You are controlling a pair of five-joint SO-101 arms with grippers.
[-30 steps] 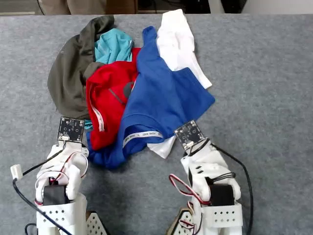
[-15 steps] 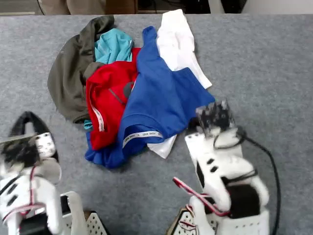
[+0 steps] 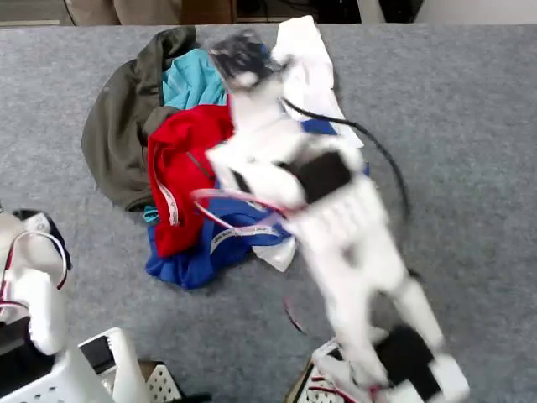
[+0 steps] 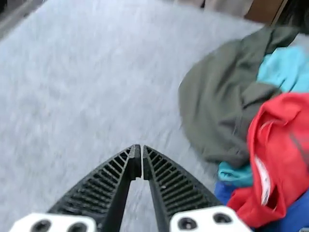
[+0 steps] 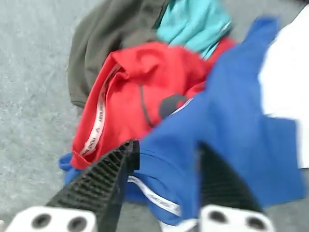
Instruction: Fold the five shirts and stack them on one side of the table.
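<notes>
High view: blurred right arm (image 3: 336, 210) covers blue shirt (image 3: 179, 265) | right end effector (image 5: 167, 147) spread | left end effector (image 4: 141, 149) closed

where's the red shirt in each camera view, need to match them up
High view: red shirt sits left of the pile's middle, between olive shirt and blue shirt.
Left wrist view: red shirt lies against the olive shirt.
Right wrist view: red shirt lies partly under the blue shirt.
Shared landmark: the olive shirt bordering it.
</notes>
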